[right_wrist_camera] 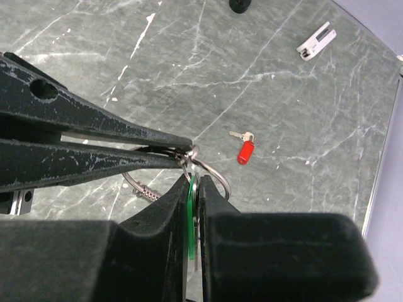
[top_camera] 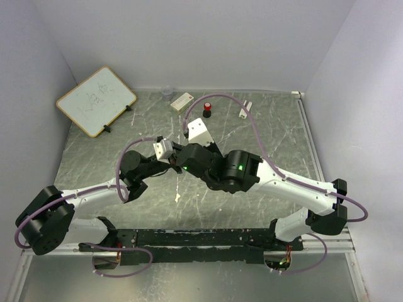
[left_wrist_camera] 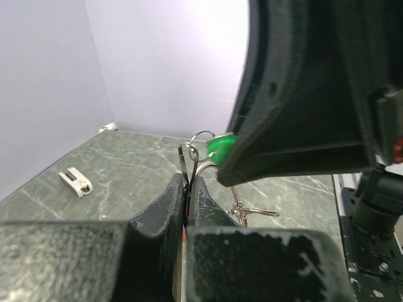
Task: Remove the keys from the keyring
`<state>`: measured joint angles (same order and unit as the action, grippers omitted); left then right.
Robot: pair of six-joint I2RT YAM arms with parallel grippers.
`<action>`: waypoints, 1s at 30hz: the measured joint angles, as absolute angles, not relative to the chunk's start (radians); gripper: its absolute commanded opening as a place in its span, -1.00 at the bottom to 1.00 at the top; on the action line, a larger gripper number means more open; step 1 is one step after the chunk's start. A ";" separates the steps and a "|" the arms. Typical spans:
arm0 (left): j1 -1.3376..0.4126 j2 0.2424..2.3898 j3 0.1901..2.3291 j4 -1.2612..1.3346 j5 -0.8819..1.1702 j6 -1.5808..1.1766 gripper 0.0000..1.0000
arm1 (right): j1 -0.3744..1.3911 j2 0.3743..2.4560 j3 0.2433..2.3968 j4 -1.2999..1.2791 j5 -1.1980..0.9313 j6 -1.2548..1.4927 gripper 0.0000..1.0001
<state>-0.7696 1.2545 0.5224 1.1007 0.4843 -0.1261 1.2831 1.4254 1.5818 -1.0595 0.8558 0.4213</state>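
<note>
Closest to us in the right wrist view is the right pincer [right_wrist_camera: 192,185], clenched on the green key [right_wrist_camera: 191,217], so we only get a thin green sliver of it between the fingers. Coming in from the left of that shot is the left pincer [right_wrist_camera: 187,149], tips pinched together on the keyring [right_wrist_camera: 218,173] right where the wire loop meets the green key. Both are holding the whole thing up off the bench [right_wrist_camera: 283,100]. From the left wrist camera we see the same grip from the other side: the green head pokes out of the right pincer's tip, just above the left pincer's closed fingers. A short bit of chain [right_wrist_camera: 146,192] dangles under the ring. The red key [right_wrist_camera: 245,151] is lying flat on the bench by itself, well apart from the ring, its silver blade pointing up-left in that view. Further back there's a white block [right_wrist_camera: 316,41]. From the top camera, the two arms meet around mid-bench, with a whiteboard [top_camera: 96,100] propped in the far left corner and a black cylinder with a red cap [top_camera: 206,111] near the back wall.
</note>
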 measured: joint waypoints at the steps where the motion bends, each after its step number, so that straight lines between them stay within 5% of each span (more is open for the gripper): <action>1: -0.769 1.254 0.522 1.099 0.474 -0.126 -0.86 | 1.283 1.424 1.582 -1.061 0.855 0.423 -0.77; 3: -0.765 1.253 0.522 1.098 0.450 -0.123 -0.86 | 1.287 1.422 1.581 -1.068 0.850 0.427 -1.00; 30: -0.763 1.250 0.523 1.125 0.468 -0.145 -0.86 | 1.298 1.237 1.401 -0.817 0.886 0.348 -1.00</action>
